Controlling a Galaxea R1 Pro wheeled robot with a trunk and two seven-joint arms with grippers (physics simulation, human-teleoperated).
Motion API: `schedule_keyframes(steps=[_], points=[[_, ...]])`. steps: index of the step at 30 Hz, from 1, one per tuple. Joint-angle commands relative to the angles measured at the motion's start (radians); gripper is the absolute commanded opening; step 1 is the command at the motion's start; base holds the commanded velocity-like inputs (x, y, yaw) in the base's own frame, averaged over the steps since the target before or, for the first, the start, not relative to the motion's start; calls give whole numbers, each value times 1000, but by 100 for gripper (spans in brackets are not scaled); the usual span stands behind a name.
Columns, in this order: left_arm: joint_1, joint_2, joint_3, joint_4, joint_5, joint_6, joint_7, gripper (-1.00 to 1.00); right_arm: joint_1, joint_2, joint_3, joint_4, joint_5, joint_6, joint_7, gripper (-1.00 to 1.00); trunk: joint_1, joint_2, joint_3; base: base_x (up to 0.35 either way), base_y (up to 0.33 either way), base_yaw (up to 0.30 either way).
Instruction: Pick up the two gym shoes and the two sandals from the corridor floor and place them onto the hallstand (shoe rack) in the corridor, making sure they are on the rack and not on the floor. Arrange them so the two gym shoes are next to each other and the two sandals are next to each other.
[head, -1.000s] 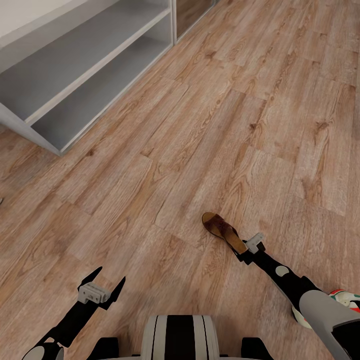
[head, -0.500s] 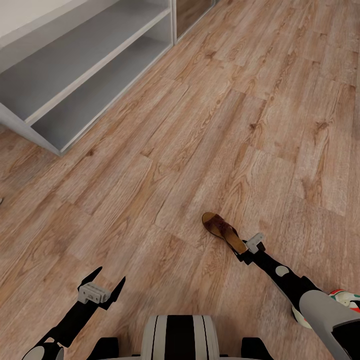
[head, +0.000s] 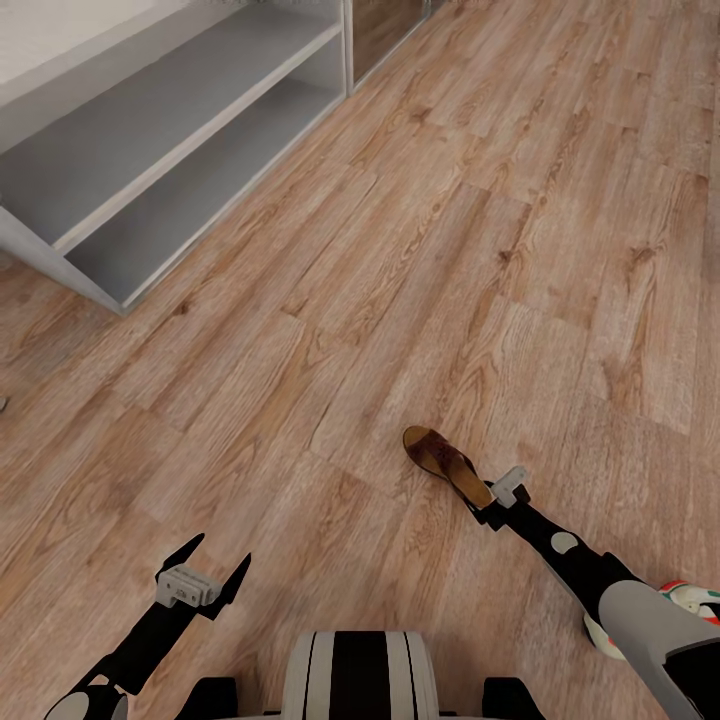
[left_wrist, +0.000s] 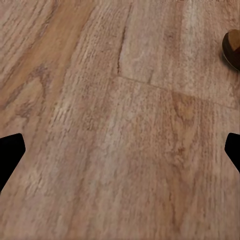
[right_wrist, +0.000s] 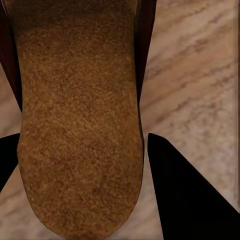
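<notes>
One dark brown sandal (head: 443, 462) with a tan footbed lies on the corridor floor (head: 420, 250), toe pointing away from me. My right gripper (head: 490, 503) is at its heel. In the right wrist view a finger (right_wrist: 185, 190) presses against each side of the sandal's footbed (right_wrist: 80, 125), so the gripper is shut on it. My left gripper (head: 205, 566) hangs open over bare planks, and the sandal's toe (left_wrist: 231, 47) shows in the left wrist view. A gym shoe (head: 690, 598), white with red and green, peeks out behind my right arm. The hallstand (head: 150, 120) stands at the far left.
The grey hallstand's two long shelves are open toward me, and its near corner (head: 118, 300) reaches the floor at the left. A dark doorway strip (head: 385, 25) lies beyond its far end. Wood planks stretch between me and the rack.
The head view has shifted very slightly. Both arms and the sandal hold still.
</notes>
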Motion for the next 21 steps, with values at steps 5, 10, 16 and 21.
schedule_keyframes(steps=[5, 10, 16, 21], points=[[0, 0, 0, 0, 0, 0, 0, 100, 0, 0, 0, 0, -3, 1, 2, -100, 0, 0, 7, 0, 0, 0], [0, 0, 0, 0, 1, 0, 0, 100, 0, -1, -1, 0, -3, 1, 2, -100, 0, 0, 14, 0, 0, 0], [0, 0, 0, 0, 1, 0, 0, 100, 0, -1, -1, 0, -3, 1, 2, -100, 0, 0, 23, 0, 0, 0], [0, 0, 0, 0, 1, 0, 0, 100, 0, -1, -1, 0, -3, 1, 2, -100, 0, 0, 31, 0, 0, 0]])
